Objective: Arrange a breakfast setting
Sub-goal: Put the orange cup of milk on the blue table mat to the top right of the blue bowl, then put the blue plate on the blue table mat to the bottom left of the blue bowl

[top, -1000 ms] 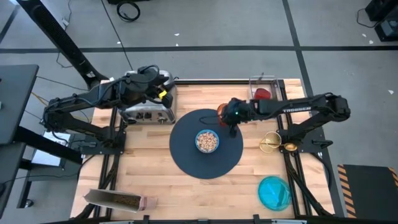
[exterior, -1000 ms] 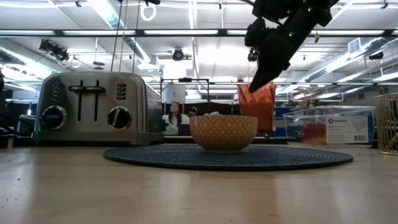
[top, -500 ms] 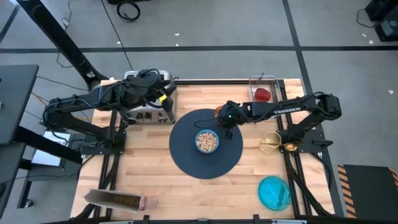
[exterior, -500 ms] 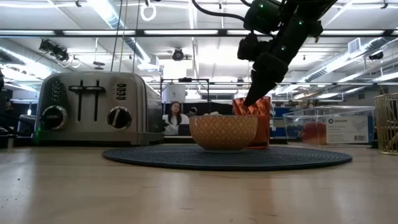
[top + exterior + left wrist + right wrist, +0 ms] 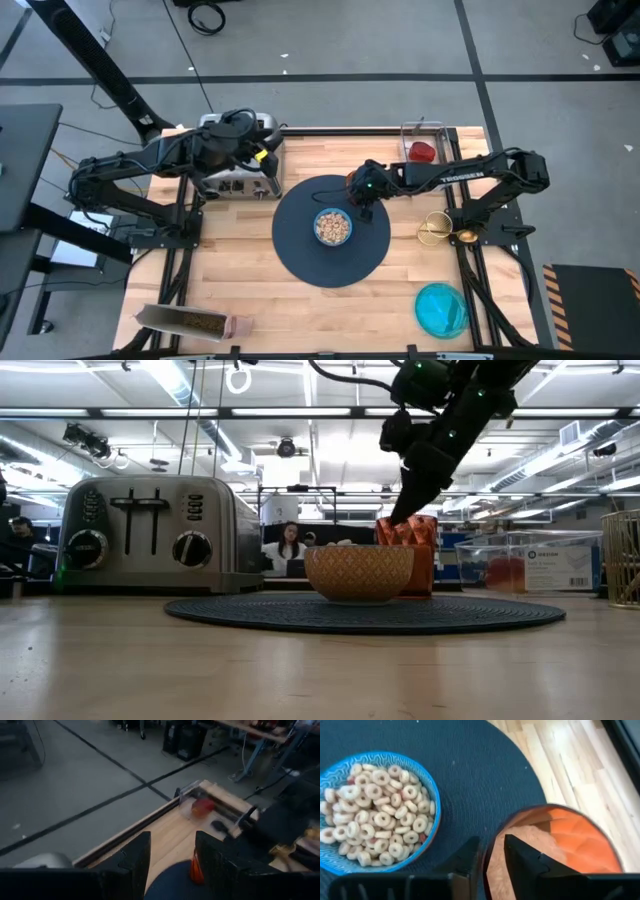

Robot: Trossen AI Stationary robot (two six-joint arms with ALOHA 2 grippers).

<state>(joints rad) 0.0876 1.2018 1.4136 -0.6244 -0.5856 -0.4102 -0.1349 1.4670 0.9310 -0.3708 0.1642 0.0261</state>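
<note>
The orange cup is set on the far edge of the dark-blue mat, just beside the cereal bowl. Its rim is straddled by the right pincer, narrowly parted, grip uncertain. The left pincer, held open, hovers above the toaster.

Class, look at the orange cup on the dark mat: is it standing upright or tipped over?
Upright. The orange cup stands with its base on the mat behind the cereal bowl, and the right wrist view looks down into its open mouth.
</note>
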